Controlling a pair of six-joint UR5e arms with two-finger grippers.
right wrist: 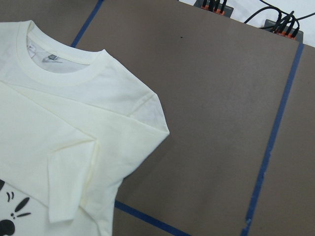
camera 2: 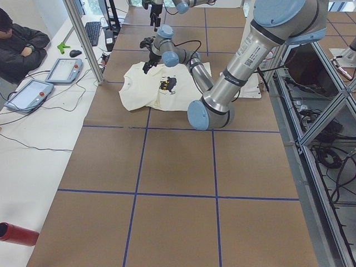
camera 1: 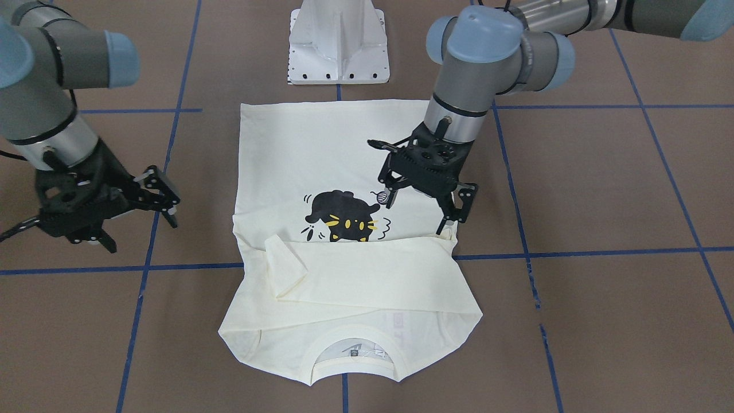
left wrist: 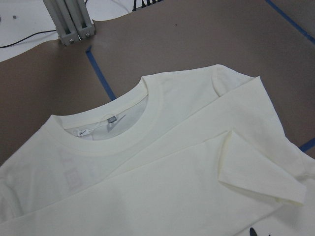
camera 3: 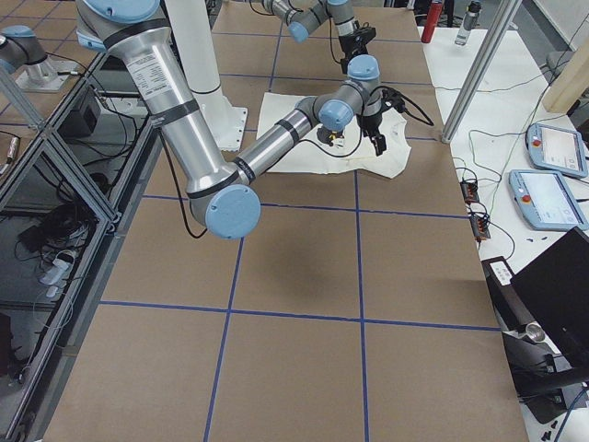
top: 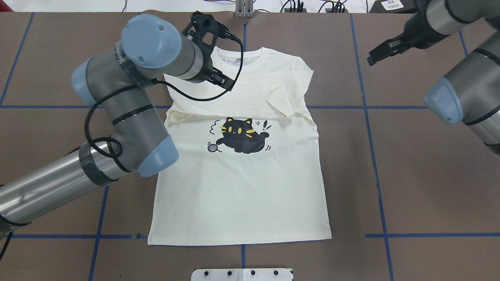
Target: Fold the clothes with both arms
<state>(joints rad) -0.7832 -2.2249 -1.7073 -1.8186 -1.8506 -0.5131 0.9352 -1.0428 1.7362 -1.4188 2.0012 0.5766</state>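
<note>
Smooth cream T-shirt [top: 242,195], ribbed round collar [left wrist: 153,115], black cat print [top: 240,136]

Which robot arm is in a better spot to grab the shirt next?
Probably the left. The left gripper hangs open right above the T-shirt, near the edge of its folded sleeve. The right gripper is off the cloth, over the table.

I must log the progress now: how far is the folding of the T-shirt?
Done: the sleeves lie folded across the chest of the T-shirt. In hand: nothing; the left gripper hangs open over the shirt's edge, the right gripper open beside it. Left: the body is not yet folded; its hem lies flat.
</note>
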